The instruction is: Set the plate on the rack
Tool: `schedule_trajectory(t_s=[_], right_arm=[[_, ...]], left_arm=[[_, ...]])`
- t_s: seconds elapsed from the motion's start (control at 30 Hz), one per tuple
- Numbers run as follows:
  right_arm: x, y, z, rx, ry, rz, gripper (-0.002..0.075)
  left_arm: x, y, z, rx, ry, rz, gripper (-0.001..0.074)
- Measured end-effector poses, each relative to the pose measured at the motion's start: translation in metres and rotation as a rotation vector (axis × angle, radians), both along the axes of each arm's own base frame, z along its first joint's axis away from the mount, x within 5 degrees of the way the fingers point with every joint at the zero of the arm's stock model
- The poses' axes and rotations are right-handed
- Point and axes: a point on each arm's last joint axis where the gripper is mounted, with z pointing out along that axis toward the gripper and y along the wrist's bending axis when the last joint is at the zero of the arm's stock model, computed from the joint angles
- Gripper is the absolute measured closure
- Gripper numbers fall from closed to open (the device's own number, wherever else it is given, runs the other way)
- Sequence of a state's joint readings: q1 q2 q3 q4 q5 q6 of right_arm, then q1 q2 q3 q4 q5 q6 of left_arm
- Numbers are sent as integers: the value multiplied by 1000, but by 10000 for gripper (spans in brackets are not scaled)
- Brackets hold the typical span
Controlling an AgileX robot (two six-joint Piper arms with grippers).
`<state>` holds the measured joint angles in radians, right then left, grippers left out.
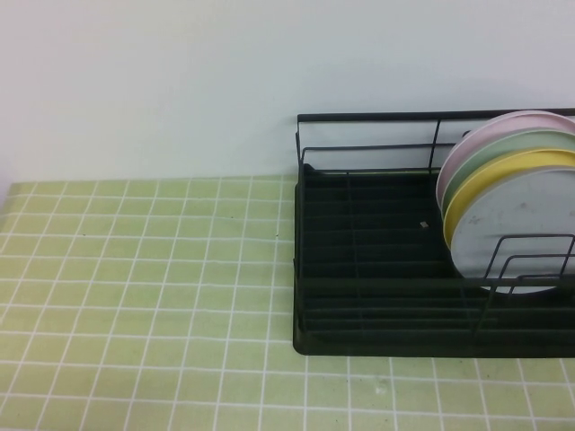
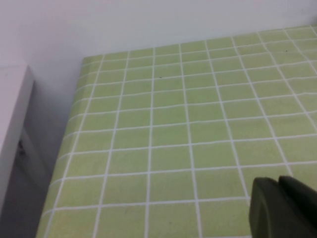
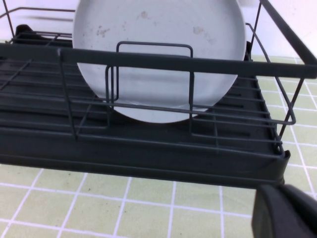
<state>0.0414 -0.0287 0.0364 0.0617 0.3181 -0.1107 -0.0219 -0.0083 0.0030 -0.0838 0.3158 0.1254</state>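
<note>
White plate point(image 1: 521, 229) stands on edge, foremost of four in the rack point(image 1: 359, 334), its face toward the robot; no plate lies on the table point(image 1: 135, 296). The right claw point(image 3: 285, 208), pressed together and empty, sits just before the rack, facing that plate, so the right arm is nearer. The left claw point(image 2: 280, 198), likewise closed and empty, hangs over bare table, well apart.

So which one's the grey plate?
A black wire rack sits on the green tiled table, the shut right hand before it, the shut left hand over tiles elsewhere. At its right end the grey plate stands frontmost, before yellow, green and pink ones.
</note>
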Motion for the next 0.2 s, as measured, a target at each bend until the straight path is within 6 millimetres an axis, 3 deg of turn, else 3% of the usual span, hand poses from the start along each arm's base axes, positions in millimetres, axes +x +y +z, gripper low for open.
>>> schedule_trajectory(t_s=[0.2], right_arm=[[0,0,0,0,2,0,725]], left_arm=[[0,2,0,0,0,46,737]])
